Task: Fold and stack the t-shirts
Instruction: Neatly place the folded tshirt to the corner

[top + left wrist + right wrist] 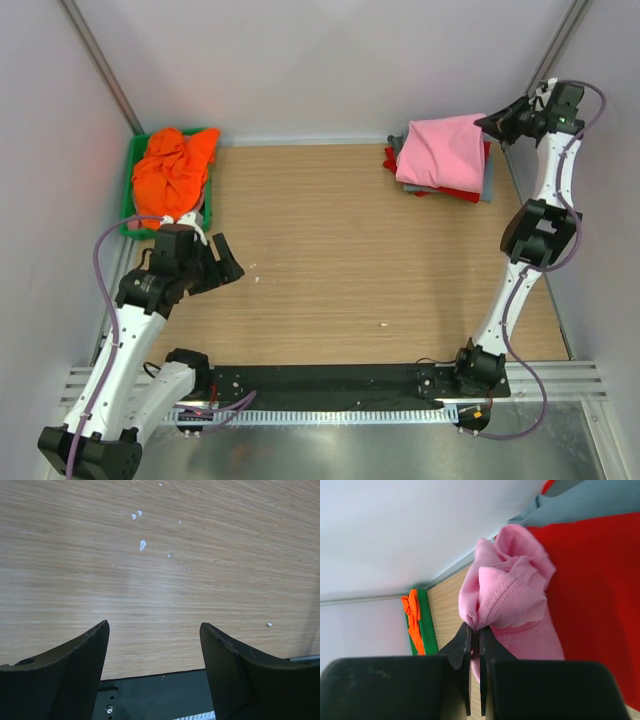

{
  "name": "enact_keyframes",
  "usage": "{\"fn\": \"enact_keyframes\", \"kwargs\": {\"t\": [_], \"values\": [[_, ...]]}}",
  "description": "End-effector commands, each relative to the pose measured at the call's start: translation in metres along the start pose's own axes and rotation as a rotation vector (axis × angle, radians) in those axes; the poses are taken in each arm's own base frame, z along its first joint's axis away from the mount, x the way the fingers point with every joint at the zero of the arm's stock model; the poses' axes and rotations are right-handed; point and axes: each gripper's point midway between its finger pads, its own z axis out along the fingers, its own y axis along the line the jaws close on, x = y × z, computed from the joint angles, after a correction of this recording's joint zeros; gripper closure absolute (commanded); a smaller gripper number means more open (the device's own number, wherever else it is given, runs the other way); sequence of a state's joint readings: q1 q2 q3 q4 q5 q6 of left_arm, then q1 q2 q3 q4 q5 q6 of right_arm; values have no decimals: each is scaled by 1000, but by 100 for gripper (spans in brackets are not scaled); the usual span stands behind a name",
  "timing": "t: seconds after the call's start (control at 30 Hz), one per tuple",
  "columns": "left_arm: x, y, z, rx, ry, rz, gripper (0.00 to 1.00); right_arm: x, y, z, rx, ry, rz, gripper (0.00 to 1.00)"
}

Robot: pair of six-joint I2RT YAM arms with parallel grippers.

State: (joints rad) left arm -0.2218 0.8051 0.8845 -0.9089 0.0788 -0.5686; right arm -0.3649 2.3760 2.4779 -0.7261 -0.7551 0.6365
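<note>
Now stacking: my right gripper (475,627) pinches pink t-shirt (512,600); left gripper (154,625) splayed, empty. Next I let go, fetch orange t-shirt (172,170).

Table (330,260): pale wood grain, matt, smooth. At its far right corner, pink shirt (510,605) of soft knitted cloth, ribbed at the edge, on smooth red shirt (590,605). At its far left corner, crumpled matt orange shirt (175,170) in green plastic bin (427,625). Left fingers (75,670): matt black plastic, finely dotted inside.
</note>
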Motion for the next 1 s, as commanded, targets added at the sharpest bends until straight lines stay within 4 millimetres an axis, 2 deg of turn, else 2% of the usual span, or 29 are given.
{"fn": "enact_keyframes", "kwargs": {"t": [0.0,0.17,0.33,0.53,0.57,0.63,0.7,0.73,0.77,0.8,0.83,0.87,0.9,0.97], "values": [[-9,-3,1,12,-29,-1,26,-27,6,-16,-51,-61,-18,98],[-9,-4,1,11,-27,-1,26,-45,-28,-16,-36,-91,38,98],[-9,-3,1,9,-28,-1,26,-44,-60,6,-33,-74,96,98],[-9,-3,1,9,-28,-1,26,-45,-81,19,-9,-87,114,90],[-9,-3,1,9,-28,-1,26,-44,-85,20,8,-90,117,85],[-9,-3,1,9,-28,1,26,-47,-100,19,77,-120,101,80],[-9,-3,1,11,-27,1,26,-49,-116,9,170,-143,121,65],[-9,-4,1,11,-27,-1,26,-58,-134,1,277,-205,132,56],[-9,-4,1,11,-29,-1,26,-58,-144,-8,336,-223,159,44],[-9,-4,0,13,-31,0,26,-61,-145,-24,391,-262,169,41],[-9,-4,0,14,-29,2,26,-74,-158,-41,460,-334,176,37],[-9,-4,0,16,-30,1,26,-78,-162,-51,494,-371,191,32],[-10,-5,0,19,-33,2,26,-81,-157,-67,517,-405,195,30],[-9,-6,-2,26,-34,5,26,-92,-163,-92,562,-466,215,26]]}}
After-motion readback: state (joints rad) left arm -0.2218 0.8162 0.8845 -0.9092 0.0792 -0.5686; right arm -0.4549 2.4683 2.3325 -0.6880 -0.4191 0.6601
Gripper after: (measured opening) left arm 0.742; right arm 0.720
